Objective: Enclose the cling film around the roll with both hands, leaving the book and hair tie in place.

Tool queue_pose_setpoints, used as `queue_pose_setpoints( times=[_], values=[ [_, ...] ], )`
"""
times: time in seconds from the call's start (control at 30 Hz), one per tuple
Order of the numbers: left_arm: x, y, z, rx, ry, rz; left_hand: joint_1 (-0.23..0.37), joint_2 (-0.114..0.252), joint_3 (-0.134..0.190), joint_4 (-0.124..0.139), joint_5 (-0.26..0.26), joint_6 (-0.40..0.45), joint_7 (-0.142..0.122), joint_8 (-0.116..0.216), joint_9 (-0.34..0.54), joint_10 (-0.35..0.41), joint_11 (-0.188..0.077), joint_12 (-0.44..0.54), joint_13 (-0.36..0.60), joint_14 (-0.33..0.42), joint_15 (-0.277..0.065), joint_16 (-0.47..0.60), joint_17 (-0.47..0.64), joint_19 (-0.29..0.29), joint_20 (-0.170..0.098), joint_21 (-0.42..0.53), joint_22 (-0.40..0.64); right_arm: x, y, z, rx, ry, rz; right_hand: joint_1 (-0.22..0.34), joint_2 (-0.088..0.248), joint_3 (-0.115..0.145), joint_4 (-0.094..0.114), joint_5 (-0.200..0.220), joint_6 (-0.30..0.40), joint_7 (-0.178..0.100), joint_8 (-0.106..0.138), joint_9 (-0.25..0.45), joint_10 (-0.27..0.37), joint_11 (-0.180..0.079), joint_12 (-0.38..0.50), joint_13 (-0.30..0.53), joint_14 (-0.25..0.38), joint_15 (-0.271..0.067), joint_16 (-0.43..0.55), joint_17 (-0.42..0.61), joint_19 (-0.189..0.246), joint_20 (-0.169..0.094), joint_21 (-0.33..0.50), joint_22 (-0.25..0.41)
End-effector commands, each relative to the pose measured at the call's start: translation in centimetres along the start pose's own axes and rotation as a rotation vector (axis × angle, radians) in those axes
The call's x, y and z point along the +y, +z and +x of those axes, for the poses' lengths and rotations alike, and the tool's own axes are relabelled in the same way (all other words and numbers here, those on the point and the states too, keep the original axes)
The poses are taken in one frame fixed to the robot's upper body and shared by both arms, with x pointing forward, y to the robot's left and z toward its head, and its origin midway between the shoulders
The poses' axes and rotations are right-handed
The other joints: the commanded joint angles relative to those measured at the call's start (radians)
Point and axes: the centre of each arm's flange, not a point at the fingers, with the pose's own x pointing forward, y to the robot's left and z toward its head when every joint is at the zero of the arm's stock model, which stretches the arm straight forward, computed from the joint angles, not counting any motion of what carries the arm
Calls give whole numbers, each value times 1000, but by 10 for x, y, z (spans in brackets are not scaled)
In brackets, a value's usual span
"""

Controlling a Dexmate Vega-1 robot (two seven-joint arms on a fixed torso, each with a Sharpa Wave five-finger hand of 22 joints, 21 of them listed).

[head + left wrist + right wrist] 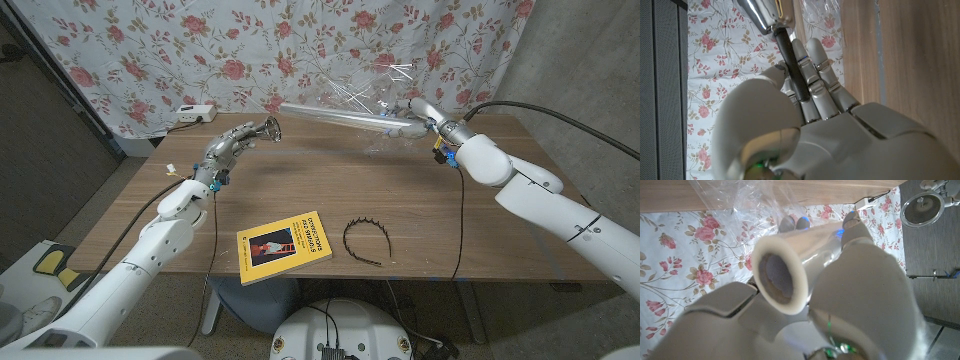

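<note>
Right hand (418, 118) fingers clasp the roll (335, 115), cling film (385, 95) trailing above them; left hand (237, 141) fingers clasp a metal utensil's dark handle (794, 65).

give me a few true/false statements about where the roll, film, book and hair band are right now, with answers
1. The right robot hand grips one end of the cling film roll. True.
2. The roll lies flat on the table. False: it is lifted above the wooden table, held by the right robot hand only.
3. The yellow book lies near the table's front edge, with the black hair band beside it. True.
4. The left robot hand rests on the book. False: it is raised, fingers closed on a metal utensil's dark handle.
5. Loose cling film bunches near the right robot hand. True.
</note>
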Motion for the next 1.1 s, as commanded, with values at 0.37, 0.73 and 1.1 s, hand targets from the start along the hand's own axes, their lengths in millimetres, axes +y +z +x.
queue_pose_setpoints(
  times=[0.37,0.73,1.1],
  values=[
    [-5,6,22,-5,-35,40,15,1,9,-5,4,5,9,-4,3,3,6,-3,2,28,-21,-1,4,-7,-4,6,3,-26,7,19,-112,-7,95,211,214,13,-3,3,8,4,-1,2,1,-2,5,3,15,-92,-1,1,-10,-145,21,-15],
    [-17,-2,29,11,-55,35,15,0,9,-5,5,8,8,-3,3,4,6,-3,3,30,-21,0,6,-7,-3,8,3,-31,17,30,-171,-11,98,209,214,16,-4,2,7,2,-4,3,-3,0,8,8,13,-93,-6,-2,-16,-145,31,-29],
    [-37,-13,33,42,-74,84,15,0,9,-4,5,8,8,-3,3,5,5,-4,4,30,-20,0,7,-7,-3,9,3,-32,16,36,-187,-12,106,207,213,19,-5,2,9,4,-7,4,-3,0,7,2,13,-93,-9,-3,-20,-144,42,-43]
  ],
)
